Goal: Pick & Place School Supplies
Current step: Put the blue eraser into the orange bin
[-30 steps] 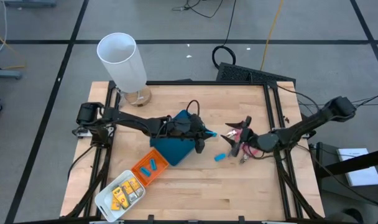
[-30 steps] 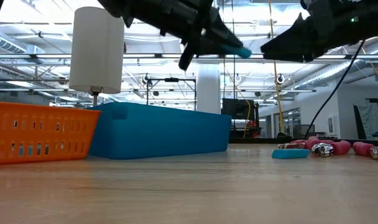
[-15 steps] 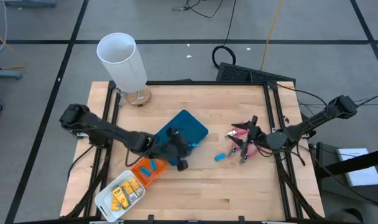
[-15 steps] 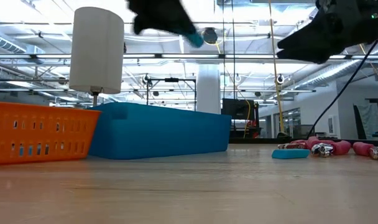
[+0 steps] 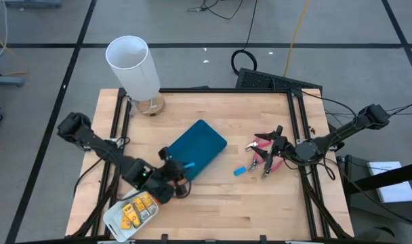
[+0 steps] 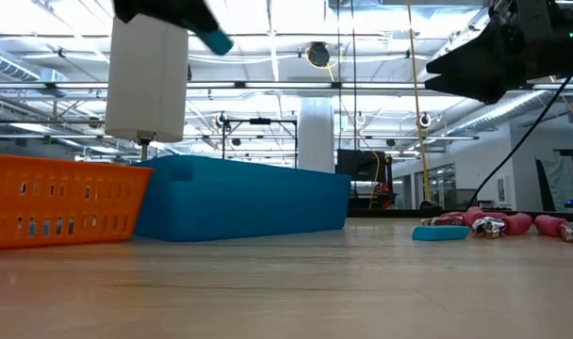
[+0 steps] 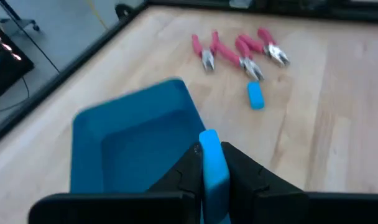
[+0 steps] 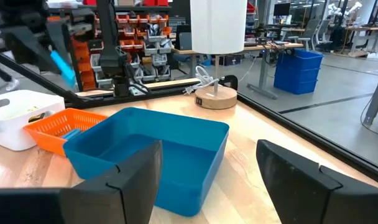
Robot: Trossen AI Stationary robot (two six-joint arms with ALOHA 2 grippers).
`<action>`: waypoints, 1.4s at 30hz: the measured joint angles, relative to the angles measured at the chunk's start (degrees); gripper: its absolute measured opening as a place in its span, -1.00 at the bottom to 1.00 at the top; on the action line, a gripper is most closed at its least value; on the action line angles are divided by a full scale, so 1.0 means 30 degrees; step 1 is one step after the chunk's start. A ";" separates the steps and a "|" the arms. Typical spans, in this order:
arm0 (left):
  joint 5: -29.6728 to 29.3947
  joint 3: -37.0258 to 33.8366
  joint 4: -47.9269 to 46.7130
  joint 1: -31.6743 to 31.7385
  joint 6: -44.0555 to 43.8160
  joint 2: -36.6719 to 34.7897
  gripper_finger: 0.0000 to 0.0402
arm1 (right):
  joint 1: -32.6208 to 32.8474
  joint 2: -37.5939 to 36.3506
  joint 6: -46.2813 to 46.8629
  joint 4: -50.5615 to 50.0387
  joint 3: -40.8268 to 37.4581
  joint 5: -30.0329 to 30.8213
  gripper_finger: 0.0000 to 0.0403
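Now the teal tray (image 5: 198,148) fills the centre of the high view, the orange tray (image 6: 60,198) sits at lower left under the left arm, and the white tray (image 5: 114,215) with the yellow pieces (image 5: 137,209) lies lowest. At centre right, the pink-handled tools (image 5: 265,150) rest under the right gripper (image 5: 268,150), fingers wide and empty; they look stiff, heavier, best pinched at the handles. Smallest are the light-blue pieces (probably light, rigid, slightly slick): one (image 5: 240,171) lies on the wood, another (image 7: 212,165) is pinched across its narrow sides by the left gripper (image 7: 211,163).
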 joint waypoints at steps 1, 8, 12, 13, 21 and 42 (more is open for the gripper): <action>0.0034 -0.0247 -0.0047 -0.0231 -0.0217 0.0007 -0.80 | 0.0000 0.0007 0.0000 -0.0004 0.0000 -0.0002 0.25; 0.0615 -0.4083 0.0621 -0.1333 -0.4353 -0.1974 -0.82 | 0.0000 0.0007 0.0007 -0.0003 -0.0007 -0.0002 0.25; 0.1489 -0.6450 0.1622 -0.2209 -0.7135 -0.3912 -0.82 | 0.0000 0.0007 0.0051 0.0042 -0.0015 -0.0002 0.25; 0.1889 -0.7050 0.1760 -0.2523 -0.7829 -0.4310 -0.82 | 0.0000 0.0007 0.0053 0.0056 -0.0015 -0.0002 0.25; 0.3382 -0.9459 0.2034 -0.4659 -1.2128 -0.5478 -0.82 | -0.0002 0.0007 0.0007 -0.0019 -0.0022 -0.0002 0.25; 0.6250 -1.0897 0.2592 -0.4667 -1.4660 -0.5487 -0.67 | -0.0007 0.0022 0.0002 -0.0041 -0.0022 0.0049 0.25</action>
